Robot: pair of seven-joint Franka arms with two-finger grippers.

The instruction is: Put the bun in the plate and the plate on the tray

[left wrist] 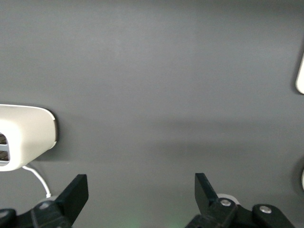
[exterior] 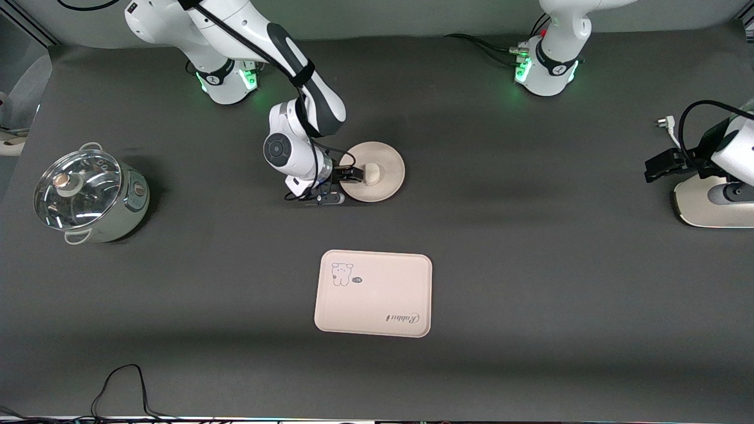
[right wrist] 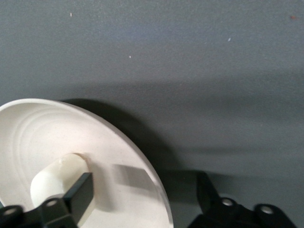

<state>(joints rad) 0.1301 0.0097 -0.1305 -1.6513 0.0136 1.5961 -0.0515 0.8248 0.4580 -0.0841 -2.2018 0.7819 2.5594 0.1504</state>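
The round beige plate lies on the dark table with the small off-white bun in it. My right gripper is low at the plate's rim on the side toward the right arm's end. In the right wrist view the gripper is open and straddles the rim of the plate. One finger is over the plate beside the bun, the other outside the rim. The pinkish tray with the bear drawing lies nearer to the front camera. My left gripper is moving, open and empty.
A cream-white toaster stands at the left arm's end of the table, also seen in the left wrist view. A pot with a glass lid stands at the right arm's end. A black cable lies near the front edge.
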